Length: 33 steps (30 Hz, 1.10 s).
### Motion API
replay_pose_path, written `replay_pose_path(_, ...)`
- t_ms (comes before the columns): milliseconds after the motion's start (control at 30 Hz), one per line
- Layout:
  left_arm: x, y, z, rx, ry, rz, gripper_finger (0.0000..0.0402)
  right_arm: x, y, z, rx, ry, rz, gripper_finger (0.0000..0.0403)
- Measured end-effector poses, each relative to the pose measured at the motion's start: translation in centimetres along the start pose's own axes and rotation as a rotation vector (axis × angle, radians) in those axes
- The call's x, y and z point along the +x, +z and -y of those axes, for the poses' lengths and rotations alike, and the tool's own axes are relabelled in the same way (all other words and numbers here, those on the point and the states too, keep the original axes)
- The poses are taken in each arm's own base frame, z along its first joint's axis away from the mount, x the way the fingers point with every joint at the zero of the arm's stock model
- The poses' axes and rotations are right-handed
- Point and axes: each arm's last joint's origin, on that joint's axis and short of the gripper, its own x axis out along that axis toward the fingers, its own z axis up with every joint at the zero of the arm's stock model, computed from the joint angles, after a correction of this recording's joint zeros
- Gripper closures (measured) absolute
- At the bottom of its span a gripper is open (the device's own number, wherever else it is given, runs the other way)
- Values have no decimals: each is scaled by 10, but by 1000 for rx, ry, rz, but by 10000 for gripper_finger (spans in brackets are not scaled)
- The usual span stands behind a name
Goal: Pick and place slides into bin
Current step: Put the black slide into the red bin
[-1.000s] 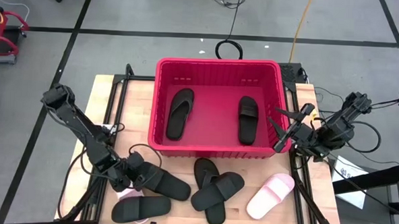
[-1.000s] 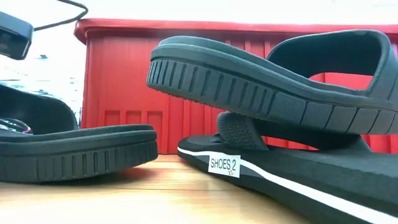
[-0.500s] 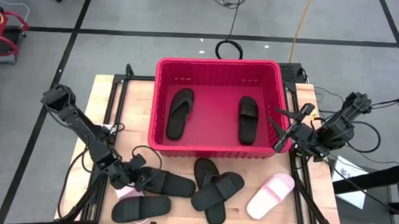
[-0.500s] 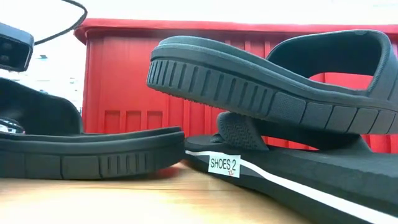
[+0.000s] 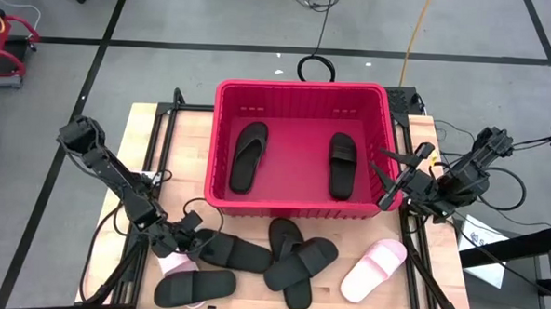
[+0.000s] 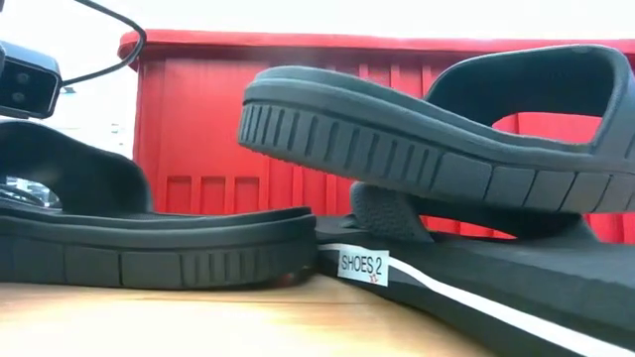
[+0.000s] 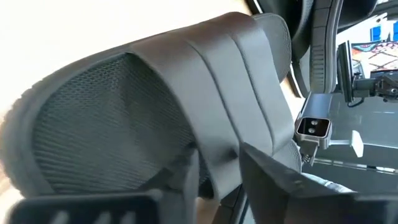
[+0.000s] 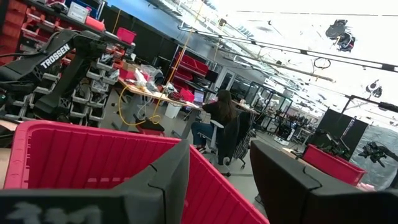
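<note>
Left gripper (image 5: pixel 186 243) closing on a black slide (image 5: pixel 232 254); pink slide (image 5: pixel 175 264) underneath, crossed pair (image 5: pixel 299 258) crowding beside; right gripper (image 5: pixel 393 178) spread.

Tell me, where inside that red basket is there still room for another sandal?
In the bin, a bare lane runs down the middle between the thong sandal and the wide-strap sandal. The table's front edge is crowded, where the left gripper works.

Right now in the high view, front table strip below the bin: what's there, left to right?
Left pincer at a black slide → pile of crossed black slides → pale pink slide. The black slide nearest the table's front edge overlaps in order, so omitted.
</note>
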Motion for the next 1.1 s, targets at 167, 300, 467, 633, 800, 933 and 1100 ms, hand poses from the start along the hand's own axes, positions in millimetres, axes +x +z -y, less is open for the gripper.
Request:
replay_pose_path(167, 0, 0, 1, 4, -7, 0, 389, 0, 0, 0, 0, 0, 0, 243)
replay_pose_path(300, 0, 0, 1, 5, -12, 0, 392, 0, 0, 0, 0, 0, 0, 243)
replay_pose_path(467, 0, -1, 6, 5, -57, -4, 399, 0, 0, 0, 0, 0, 0, 243)
replay_pose_path(633, -2, -1, 12, -15, -113, -16, 400, 0, 0, 0, 0, 0, 0, 243)
replay_pose_path(800, -9, 1, 22, -13, -159, -20, 400, 0, 0, 0, 0, 0, 0, 243)
replay_pose_path(933, -18, 3, 32, 1, -212, -21, 401, 0, 0, 0, 0, 0, 0, 243)
replay_pose_path(1100, -31, 6, 43, 12, -204, -59, 401, 0, 0, 0, 0, 0, 0, 243)
